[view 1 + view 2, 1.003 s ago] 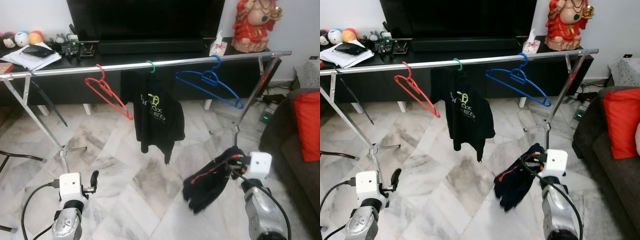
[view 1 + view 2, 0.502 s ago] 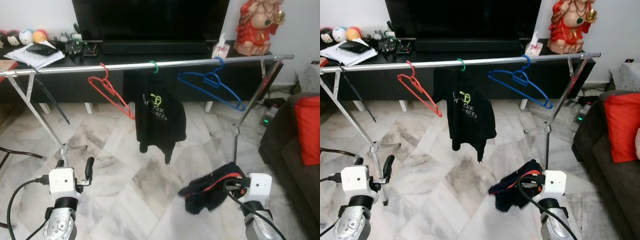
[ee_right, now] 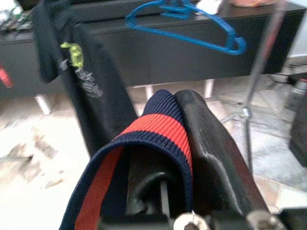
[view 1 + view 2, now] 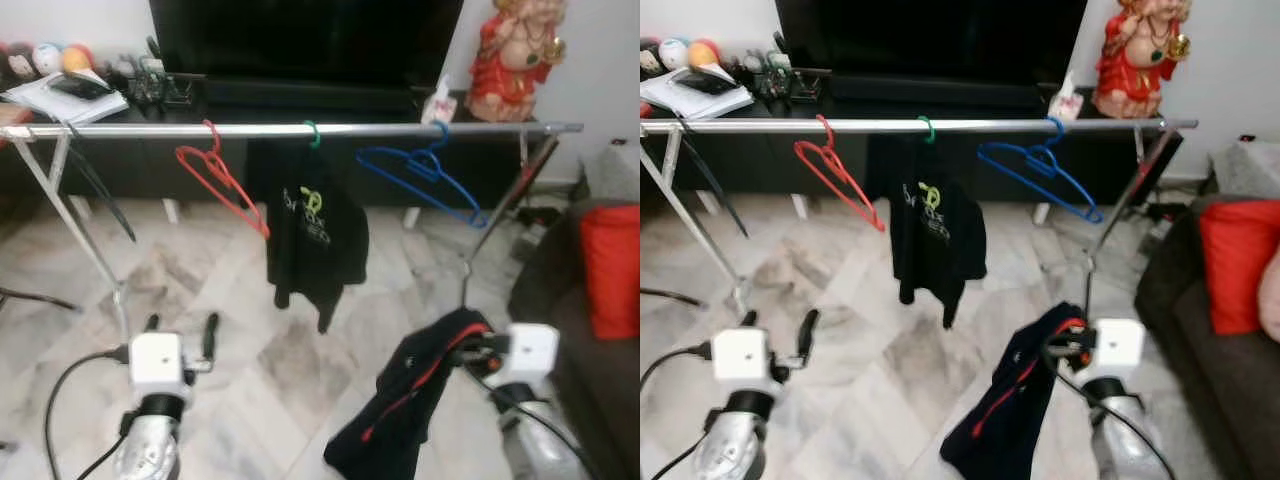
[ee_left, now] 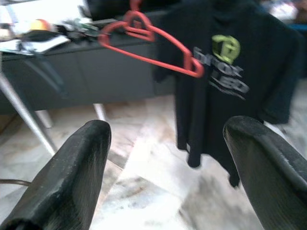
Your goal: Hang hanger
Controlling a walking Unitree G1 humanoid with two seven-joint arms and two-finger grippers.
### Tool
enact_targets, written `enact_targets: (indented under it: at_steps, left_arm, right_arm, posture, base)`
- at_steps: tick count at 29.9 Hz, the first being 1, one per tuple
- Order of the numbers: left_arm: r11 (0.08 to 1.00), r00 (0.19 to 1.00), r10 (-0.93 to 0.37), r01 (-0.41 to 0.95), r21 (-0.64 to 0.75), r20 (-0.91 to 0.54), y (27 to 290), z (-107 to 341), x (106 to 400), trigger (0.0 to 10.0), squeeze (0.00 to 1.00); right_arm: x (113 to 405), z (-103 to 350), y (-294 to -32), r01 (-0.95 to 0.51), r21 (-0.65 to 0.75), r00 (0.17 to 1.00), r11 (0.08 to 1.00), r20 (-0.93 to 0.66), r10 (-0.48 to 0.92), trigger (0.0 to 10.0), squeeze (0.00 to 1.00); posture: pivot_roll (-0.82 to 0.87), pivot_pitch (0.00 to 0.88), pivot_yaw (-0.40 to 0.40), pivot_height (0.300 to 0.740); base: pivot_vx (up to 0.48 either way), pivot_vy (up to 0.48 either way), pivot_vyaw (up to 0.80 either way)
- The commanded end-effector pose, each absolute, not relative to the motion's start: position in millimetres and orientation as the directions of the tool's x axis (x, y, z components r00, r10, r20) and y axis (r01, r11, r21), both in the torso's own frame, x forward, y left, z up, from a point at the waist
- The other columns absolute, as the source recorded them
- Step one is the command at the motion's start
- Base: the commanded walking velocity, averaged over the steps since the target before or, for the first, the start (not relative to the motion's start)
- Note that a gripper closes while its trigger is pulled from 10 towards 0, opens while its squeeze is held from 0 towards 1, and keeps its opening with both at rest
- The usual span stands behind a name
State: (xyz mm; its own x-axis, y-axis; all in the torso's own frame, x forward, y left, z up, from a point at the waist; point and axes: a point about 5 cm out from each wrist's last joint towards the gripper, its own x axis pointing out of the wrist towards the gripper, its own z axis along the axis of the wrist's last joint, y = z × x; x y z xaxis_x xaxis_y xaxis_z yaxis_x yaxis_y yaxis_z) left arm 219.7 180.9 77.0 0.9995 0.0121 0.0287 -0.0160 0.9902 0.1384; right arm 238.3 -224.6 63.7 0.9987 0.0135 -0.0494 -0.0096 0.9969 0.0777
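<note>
The robot stands facing a long silver metal clothes rail that runs across the room in front of a low black TV worktop. On the rail hang an empty red plastic hanger, a green-hooked hanger carrying a black T-shirt with a yellow-green logo, and an empty blue plastic hanger. The right gripper, low and to the right, has its fingers pinching the ribbed collar of a dark navy garment with red trim, which droops from it toward the marble floor. The left gripper hovers low on the left with its fingers spread wide and nothing between them, pointed toward the red hanger and the T-shirt. Judging by this, the step in hand is reaching for a hanger with the left gripper while the right holds the garment, with no hanger yet taken. The next move seems to call for lifting an empty hanger off the rail, probably the red one nearest the left gripper, threading it into the collar, and hooking it back on; the limp cloth may slip or bunch while that is done.
</note>
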Motion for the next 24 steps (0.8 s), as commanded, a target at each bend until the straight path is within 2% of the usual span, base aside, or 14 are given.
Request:
enact_targets:
  at_steps: [1,5,7,13,19,24]
  left_arm:
    - [0.987,1.0,-0.006,0.002,0.158,0.026,182,82,220,10.0,0.0]
    - [0.986,0.999,0.027,-0.031,0.163,0.027,192,83,226,10.0,0.0]
    - [0.986,0.998,0.053,-0.058,0.159,0.033,195,84,226,10.0,0.0]
    - [0.979,0.984,0.171,-0.175,0.101,0.051,202,88,222,10.0,0.0]
    - [0.989,0.993,0.109,-0.113,0.094,0.054,187,90,226,10.0,0.0]
    - [0.993,0.999,0.045,-0.047,0.112,0.017,180,83,235,10.0,0.0]
  right_arm:
    - [237,71,-228,0.001,0.059,1.0,0.998,-0.026,0.001,10.0,0.0]
    - [242,72,-221,-0.031,0.05,0.999,0.998,-0.031,0.033,10.0,0.0]
    - [244,74,-216,-0.053,0.055,0.998,0.997,-0.034,0.055,10.0,0.0]
    - [253,75,-202,-0.12,0.091,0.99,0.989,-0.056,0.126,10.0,0.0]
    - [261,74,-198,-0.13,0.089,0.989,0.988,-0.058,0.136,10.0,0.0]
    - [260,75,-200,-0.07,0.102,0.996,0.992,-0.042,0.075,10.0,0.0]
  posture:
    - [-0.04,0.0,0.022,0.74]
    - [-0.06,0.0,0.011,0.74]
    - [-0.03,0.0,-0.045,0.74]
    - [0.02,0.0,-0.107,0.74]
    - [0.04,0.0,-0.088,0.74]
    - [-0.04,0.0,-0.012,0.74]
  base:
    - [0.0,0.0,0.0]
    - [0.0,0.0,0.0]
    - [0.0,0.0,0.0]
    - [0.0,0.0,0.0]
    - [0.0,0.0,0.0]
    - [0.0,0.0,0.0]
